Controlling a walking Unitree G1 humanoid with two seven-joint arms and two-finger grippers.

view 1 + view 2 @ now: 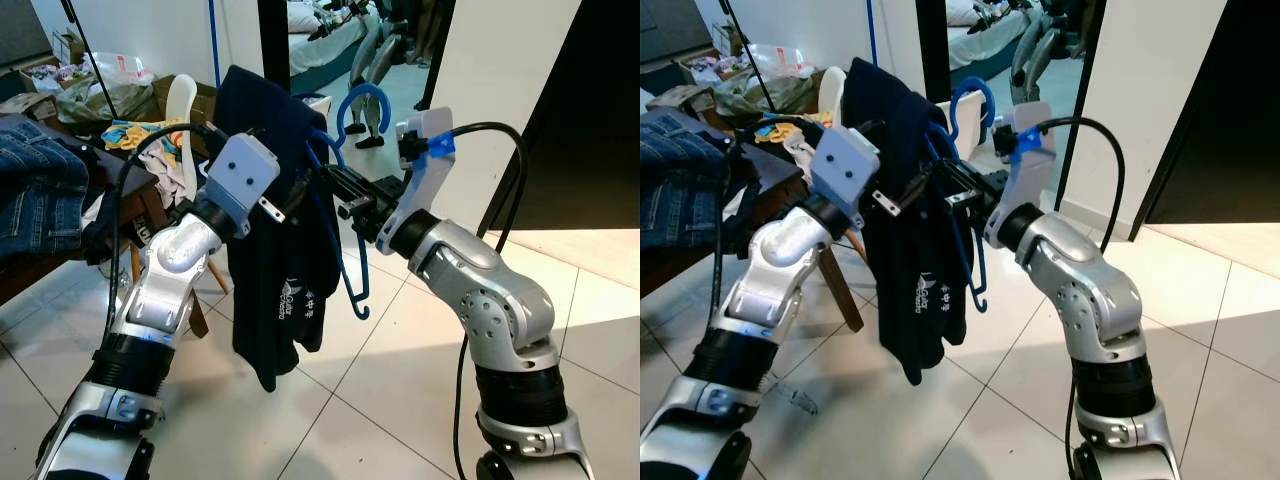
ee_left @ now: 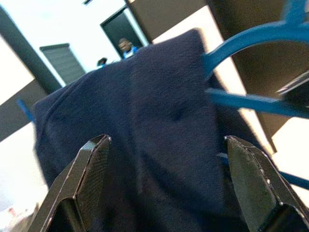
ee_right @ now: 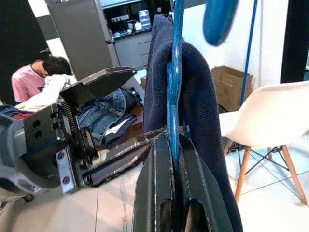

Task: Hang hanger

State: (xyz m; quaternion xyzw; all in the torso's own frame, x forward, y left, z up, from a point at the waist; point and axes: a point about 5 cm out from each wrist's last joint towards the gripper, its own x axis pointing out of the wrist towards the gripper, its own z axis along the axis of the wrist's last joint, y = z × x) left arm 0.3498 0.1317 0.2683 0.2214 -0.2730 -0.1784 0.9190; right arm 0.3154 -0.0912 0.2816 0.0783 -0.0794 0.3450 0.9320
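Clearly right fingers (image 3: 176,159) pinch the blue hanger (image 3: 174,92); left fingers (image 2: 96,164) flank its shirt (image 2: 145,135)

A glossy blue plastic hanger (image 1: 352,180) is carrying a matt navy knit garment (image 1: 270,250), its weave soft and slightly fuzzy. Brushed silver metal is shining along both arms, while the right gripper (image 3: 175,159) is pinching the hanger between smooth black fingers (image 3: 154,193) and the left gripper (image 2: 166,183) is showing finely textured matt black fingers (image 2: 89,174). Rough blue denim (image 1: 35,190) is lying on a dark wooden table (image 1: 40,275). Pale floor tiles (image 1: 380,400) are gleaming.
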